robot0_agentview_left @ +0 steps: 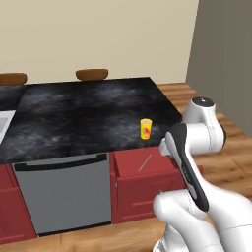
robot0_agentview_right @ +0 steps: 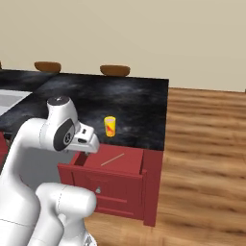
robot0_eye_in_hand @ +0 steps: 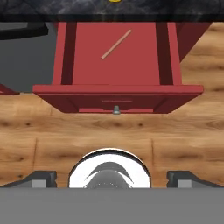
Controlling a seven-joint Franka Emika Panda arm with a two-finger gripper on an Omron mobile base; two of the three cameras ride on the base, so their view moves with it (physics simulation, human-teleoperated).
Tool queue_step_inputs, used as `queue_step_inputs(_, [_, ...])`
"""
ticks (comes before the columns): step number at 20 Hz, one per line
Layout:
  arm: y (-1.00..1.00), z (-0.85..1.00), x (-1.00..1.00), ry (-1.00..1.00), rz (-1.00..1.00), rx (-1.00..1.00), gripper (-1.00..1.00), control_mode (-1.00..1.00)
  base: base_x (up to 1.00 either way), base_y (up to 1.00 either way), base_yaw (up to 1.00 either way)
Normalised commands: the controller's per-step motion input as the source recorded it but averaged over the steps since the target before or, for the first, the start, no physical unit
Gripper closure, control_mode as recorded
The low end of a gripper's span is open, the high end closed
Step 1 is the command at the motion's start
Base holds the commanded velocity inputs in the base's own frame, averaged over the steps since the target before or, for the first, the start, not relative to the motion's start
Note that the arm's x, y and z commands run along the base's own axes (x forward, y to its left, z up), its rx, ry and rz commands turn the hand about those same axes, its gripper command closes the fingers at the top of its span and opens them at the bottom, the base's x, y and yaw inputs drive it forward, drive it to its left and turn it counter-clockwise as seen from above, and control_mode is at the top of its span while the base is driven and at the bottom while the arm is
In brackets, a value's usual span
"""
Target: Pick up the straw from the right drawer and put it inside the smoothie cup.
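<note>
The right drawer (robot0_agentview_left: 147, 183) (robot0_agentview_right: 115, 185) (robot0_eye_in_hand: 118, 89) stands pulled out, red, below the black counter's right end. The thin tan straw (robot0_agentview_left: 145, 162) (robot0_agentview_right: 112, 159) (robot0_eye_in_hand: 116, 44) lies slantwise on the drawer's floor. The small yellow smoothie cup (robot0_agentview_left: 145, 128) (robot0_agentview_right: 110, 126) stands upright on the counter just behind the drawer; its yellow edge (robot0_eye_in_hand: 114, 1) peeks in at the top of the hand view. My gripper (robot0_eye_in_hand: 113, 180) (robot0_agentview_right: 89, 145) hangs above the drawer's front, pointing down, well clear of the straw. Its fingertips (robot0_eye_in_hand: 41, 179) stand wide apart with nothing between them.
A grey dishwasher front (robot0_agentview_left: 64, 192) with a bar handle sits left of the drawer. Two brown wooden stool backs show behind the counter's back edge. A sink (robot0_agentview_right: 12, 98) lies far left. Wooden floor (robot0_agentview_right: 202, 158) spreads to the right.
</note>
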Motion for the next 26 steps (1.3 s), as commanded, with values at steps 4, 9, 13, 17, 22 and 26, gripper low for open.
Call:
queue_step_inputs(4, [0.0,-0.44,0.39,0.04,-0.03,0.04,-1.0,-1.0,0.0,0.0,0.0])
queue_step_inputs(9, [0.0,-0.36,0.44,0.06,-0.02,0.02,-1.0,-1.0,0.0,0.0,0.0])
queue_step_inputs(13, [0.0,-0.38,0.43,0.04,-0.01,0.0,-1.0,-1.0,0.0,0.0,0.0])
queue_step_inputs(17, [-0.01,-0.39,0.47,0.03,0.0,0.0,-1.0,-1.0,0.0,0.0,0.0])
queue_step_inputs(22, [-0.02,-0.36,0.52,0.0,0.0,0.0,-1.0,-1.0,0.0,0.0,0.0])
queue_step_inputs(26, [0.0,-0.29,0.5,0.0,0.0,0.0,-1.0,-1.0,0.0,0.0,0.0])
